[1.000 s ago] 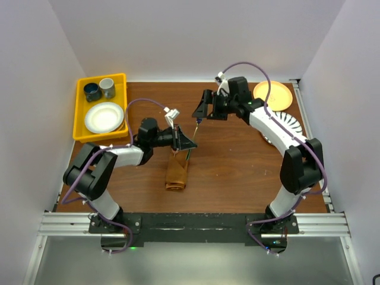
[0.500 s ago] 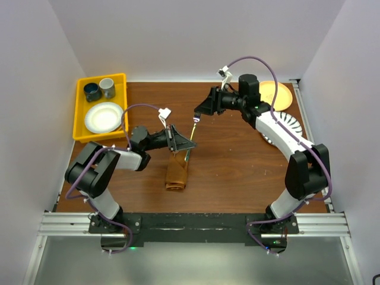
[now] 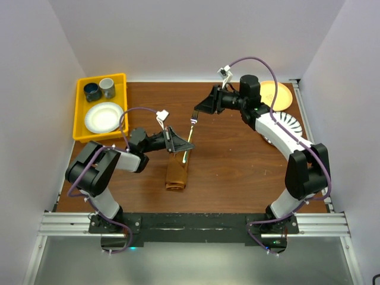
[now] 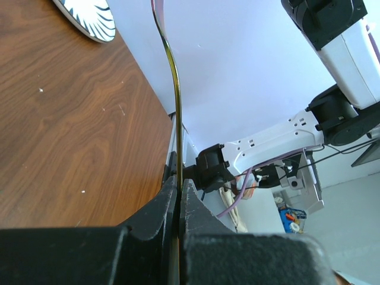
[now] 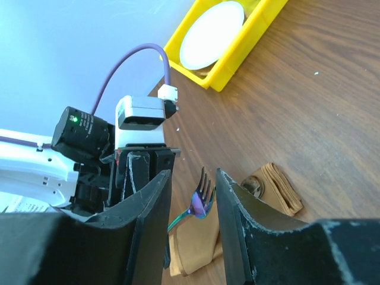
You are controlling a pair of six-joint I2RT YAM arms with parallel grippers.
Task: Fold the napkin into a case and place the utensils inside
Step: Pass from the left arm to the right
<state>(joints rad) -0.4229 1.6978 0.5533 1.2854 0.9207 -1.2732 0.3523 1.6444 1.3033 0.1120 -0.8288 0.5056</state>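
The napkin (image 3: 177, 172) lies folded as a narrow rust-brown case on the table; in the right wrist view the case (image 5: 199, 243) has a round shiny utensil end (image 5: 252, 186) showing at its fold. My left gripper (image 3: 181, 144) is shut on the thin handle of a fork (image 3: 191, 126) that points up and away from the case. The handle (image 4: 176, 107) runs straight out from the left gripper (image 4: 179, 187). My right gripper (image 3: 198, 110) is open, and the iridescent fork head (image 5: 203, 196) stands between its fingers (image 5: 228, 196) with a gap on each side.
A yellow bin (image 3: 80, 113) at the back left holds a white plate (image 3: 104, 117) and two cups (image 3: 99, 89). At the back right are a yellow plate (image 3: 274, 94) and a striped plate (image 3: 286, 127).
The right gripper's jaws have narrowed around the fork head, and that arm has risen and shifted slightly back. The left gripper has risen a little, still holding the fork.
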